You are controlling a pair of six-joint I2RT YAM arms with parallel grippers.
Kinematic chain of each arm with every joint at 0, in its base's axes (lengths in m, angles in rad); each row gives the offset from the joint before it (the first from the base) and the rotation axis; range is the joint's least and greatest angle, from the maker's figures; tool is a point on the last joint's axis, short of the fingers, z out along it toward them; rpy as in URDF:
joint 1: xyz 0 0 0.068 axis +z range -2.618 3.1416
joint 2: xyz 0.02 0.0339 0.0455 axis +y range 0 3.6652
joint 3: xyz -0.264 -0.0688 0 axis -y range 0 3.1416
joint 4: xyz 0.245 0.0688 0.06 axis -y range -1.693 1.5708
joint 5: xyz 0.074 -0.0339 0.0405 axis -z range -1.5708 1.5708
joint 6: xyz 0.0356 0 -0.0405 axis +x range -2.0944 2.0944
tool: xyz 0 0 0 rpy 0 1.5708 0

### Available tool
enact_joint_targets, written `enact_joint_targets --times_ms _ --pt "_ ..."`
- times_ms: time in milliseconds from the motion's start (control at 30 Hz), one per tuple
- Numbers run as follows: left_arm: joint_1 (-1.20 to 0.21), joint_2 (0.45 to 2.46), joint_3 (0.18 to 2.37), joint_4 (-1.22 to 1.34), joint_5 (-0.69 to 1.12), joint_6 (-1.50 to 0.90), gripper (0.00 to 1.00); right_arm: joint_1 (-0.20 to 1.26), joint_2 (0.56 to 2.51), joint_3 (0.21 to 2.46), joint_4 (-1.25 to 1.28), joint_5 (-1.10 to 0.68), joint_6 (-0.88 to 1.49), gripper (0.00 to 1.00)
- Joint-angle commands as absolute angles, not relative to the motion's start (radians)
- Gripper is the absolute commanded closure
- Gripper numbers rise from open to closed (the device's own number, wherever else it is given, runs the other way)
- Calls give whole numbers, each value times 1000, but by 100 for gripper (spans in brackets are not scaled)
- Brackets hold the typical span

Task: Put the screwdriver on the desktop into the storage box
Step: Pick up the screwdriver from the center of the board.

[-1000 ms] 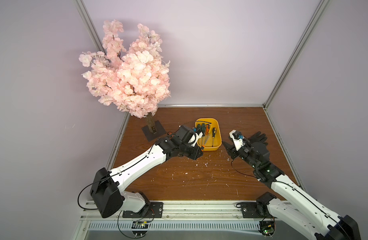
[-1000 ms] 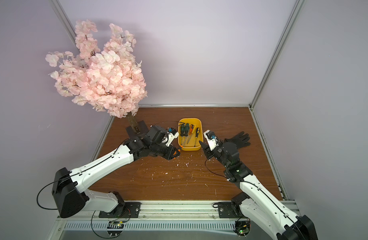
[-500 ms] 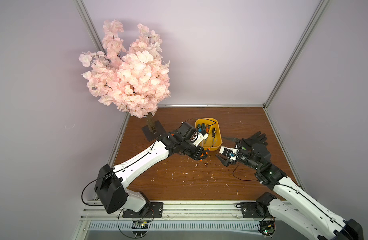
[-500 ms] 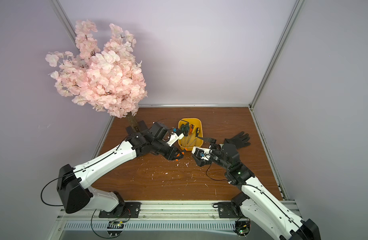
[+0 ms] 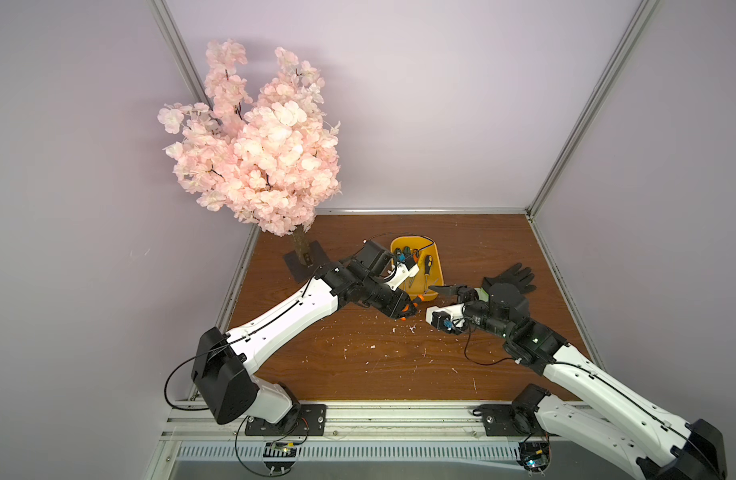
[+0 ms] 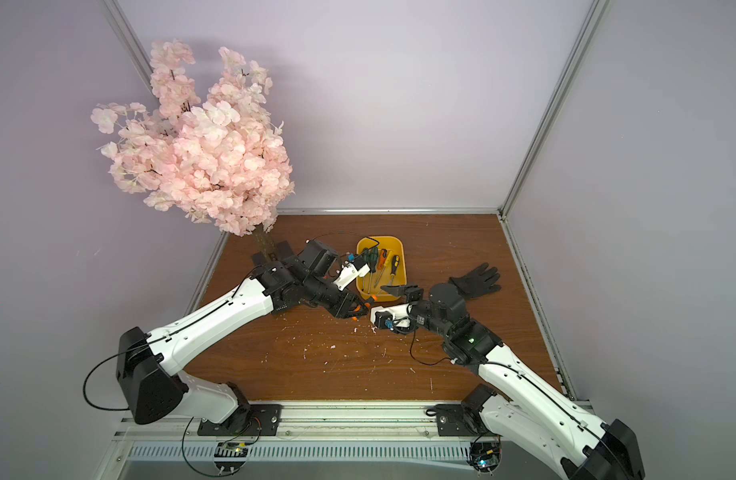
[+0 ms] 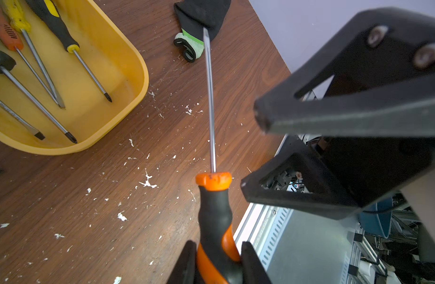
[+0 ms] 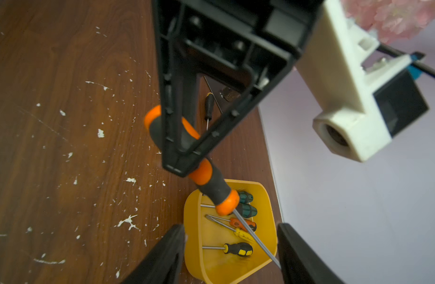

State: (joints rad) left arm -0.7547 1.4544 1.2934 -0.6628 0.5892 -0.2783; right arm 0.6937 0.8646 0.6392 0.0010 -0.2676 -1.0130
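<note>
Screwdriver (image 7: 214, 211) carry, near its end: the left gripper (image 7: 217, 248) clamps the orange-and-black handle just outside the storage box's (image 7: 144, 76) near rim, while the right gripper (image 8: 230, 227) stands with jaws apart about the shaft. Next, likely: lift over rim, release.

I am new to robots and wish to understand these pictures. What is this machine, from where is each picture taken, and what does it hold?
Two robot arms stand at a desk's edge, each ending in a two-finger gripper. Two pictures look down from above; two come from cameras on the wrists. On the desktop are a yellow storage box with screwdrivers inside, a black glove and a blossom tree. The left gripper is shut on an orange-black screwdriver; the right gripper is open near its shaft, empty.
</note>
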Motion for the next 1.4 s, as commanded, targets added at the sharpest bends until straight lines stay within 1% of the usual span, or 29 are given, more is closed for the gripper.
enact_joint_targets --times_ms 0,67,100,167,300,500,733,967,1133,1233,1300,1367 --pt "-744 1468 1320 -686 633 -255 92 711 870 689 -32 -213 -1112 34" --pt "-745 1470 1322 -687 646 -254 92 715 877 690 -20 -202 -1129 37" --pt "-745 1471 1324 -690 651 -252 92 716 882 692 -18 -203 -1137 41" --pt "-745 1474 1328 -698 654 -247 92 718 897 706 -12 -204 -1139 46" --pt "-744 1470 1324 -701 665 -244 93 719 936 736 -20 -211 -1157 52" --pt "-745 1468 1315 -701 675 -242 94 721 978 774 -59 -249 -1170 50" --pt "-745 1471 1320 -708 685 -234 96 741 1007 800 -102 -253 -1178 50" --pt "-744 1483 1337 -724 679 -224 98 753 1015 811 -128 -254 -1178 64" --pt "-744 1488 1341 -725 679 -222 98 762 1026 816 -137 -252 -1175 65" --pt "-744 1489 1341 -724 675 -221 98 765 1032 822 -139 -251 -1173 67" --pt "-743 1489 1339 -724 674 -222 98 769 1033 825 -138 -250 -1170 71" --pt "-744 1490 1339 -724 670 -221 98 771 1037 835 -146 -249 -1170 79"
